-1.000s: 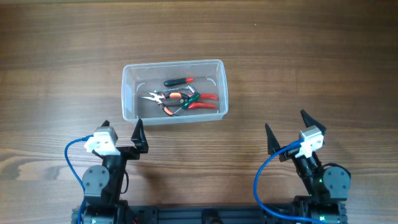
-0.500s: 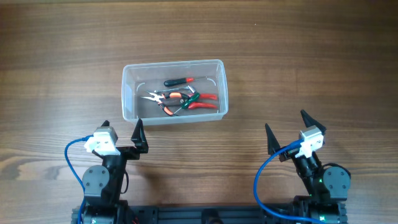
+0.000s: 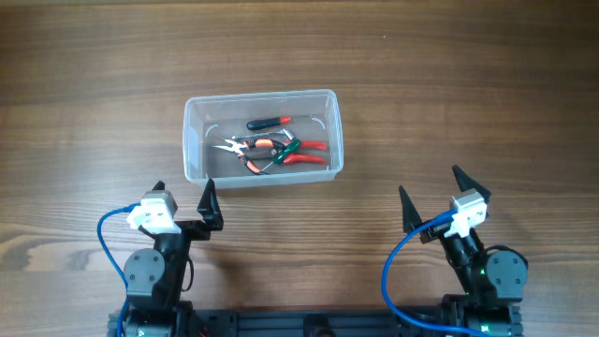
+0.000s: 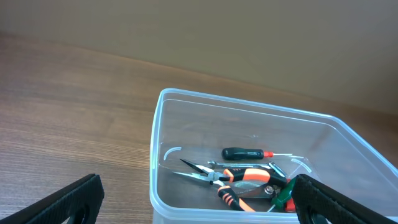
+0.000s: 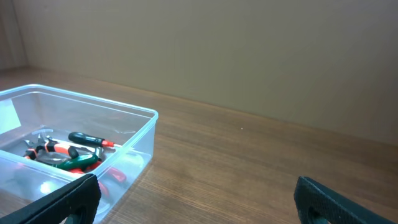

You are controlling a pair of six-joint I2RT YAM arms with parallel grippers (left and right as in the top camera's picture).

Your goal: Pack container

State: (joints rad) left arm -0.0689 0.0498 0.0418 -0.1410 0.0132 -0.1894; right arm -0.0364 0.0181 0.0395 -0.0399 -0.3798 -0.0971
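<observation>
- Container (image 3: 263, 178): clear, colourless plastic tub, rounded corners, rolled rim, shallow. It sits on the wood-grain tabletop (image 3: 468, 75), left of centre, long axis running left-right.
- Left hand (image 3: 183, 186): fingers spread, holding nothing. The tub lies just ahead of it, a little to its right, which makes this the nearer arm.
- Right hand (image 3: 429, 179): also spread and empty, well apart from the tub, which is ahead and off to its left.
- Inside the tub: black-handled screwdriver (image 3: 269, 123), orange-grip needle-nose pliers (image 3: 245, 145) and red-handled pliers (image 3: 306, 152), overlapping in a loose pile. There is also a green-handled piece, type unclear.
- No loose tools or lid in view. Packing looks about done.
</observation>
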